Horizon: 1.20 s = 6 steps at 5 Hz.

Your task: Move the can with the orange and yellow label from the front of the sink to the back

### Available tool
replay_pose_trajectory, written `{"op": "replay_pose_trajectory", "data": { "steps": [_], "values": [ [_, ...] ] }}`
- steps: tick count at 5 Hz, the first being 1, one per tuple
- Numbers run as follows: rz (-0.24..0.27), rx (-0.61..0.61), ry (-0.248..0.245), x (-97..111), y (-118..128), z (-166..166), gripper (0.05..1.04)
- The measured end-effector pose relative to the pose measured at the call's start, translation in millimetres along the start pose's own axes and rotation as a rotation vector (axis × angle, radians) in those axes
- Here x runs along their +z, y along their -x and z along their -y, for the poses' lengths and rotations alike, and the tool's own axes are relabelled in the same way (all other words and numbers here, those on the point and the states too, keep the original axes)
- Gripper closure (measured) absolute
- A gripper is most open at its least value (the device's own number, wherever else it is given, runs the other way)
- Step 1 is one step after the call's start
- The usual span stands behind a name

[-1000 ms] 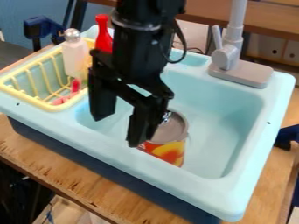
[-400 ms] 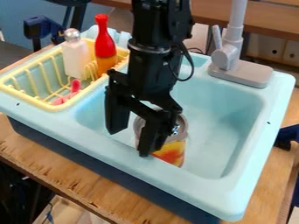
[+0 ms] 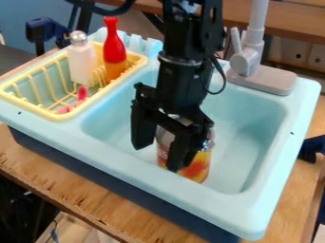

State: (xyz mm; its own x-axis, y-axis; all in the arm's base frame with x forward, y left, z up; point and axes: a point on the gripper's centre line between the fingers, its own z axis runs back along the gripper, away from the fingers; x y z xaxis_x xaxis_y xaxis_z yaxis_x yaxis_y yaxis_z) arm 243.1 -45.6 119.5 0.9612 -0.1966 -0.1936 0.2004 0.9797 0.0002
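Over the front of the light blue sink, the black gripper hangs with its two fingers spread apart. A can with a grey metal top and a red, orange and yellow label stands in the basin, at the gripper's right finger. That finger covers part of the can, and a strip of the can shows between the fingers. Whether finger and can touch, I cannot tell.
At the left, a yellow dish rack holds a white shaker, a red and orange bottle and a pink-red utensil. The grey faucet rises from the sink's back right.
My gripper has moved right and down, its fingers staying apart. The can now stands a little farther right and shows more of its left side.
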Motion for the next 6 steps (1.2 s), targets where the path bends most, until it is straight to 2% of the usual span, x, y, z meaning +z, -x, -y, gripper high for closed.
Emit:
{"op": "replay_pose_trajectory", "data": {
  "steps": [1, 2, 3, 4, 5, 6],
  "values": [
    [-0.016, 0.021, 0.023, -4.1, -7.4, -5.2, 0.084],
    [-0.002, 0.022, 0.029, -3.8, -24.0, -12.4, 0.084],
    [0.071, 0.040, 0.051, 7.6, -46.7, -24.2, 0.084],
    [0.118, 0.042, 0.067, 19.9, -62.8, -33.1, 0.084],
    [0.109, 0.043, 0.059, 20.8, -61.8, -34.9, 0.084],
    [0.054, 0.068, 0.022, 17.5, -51.7, -38.5, 0.084]
  ]
}}
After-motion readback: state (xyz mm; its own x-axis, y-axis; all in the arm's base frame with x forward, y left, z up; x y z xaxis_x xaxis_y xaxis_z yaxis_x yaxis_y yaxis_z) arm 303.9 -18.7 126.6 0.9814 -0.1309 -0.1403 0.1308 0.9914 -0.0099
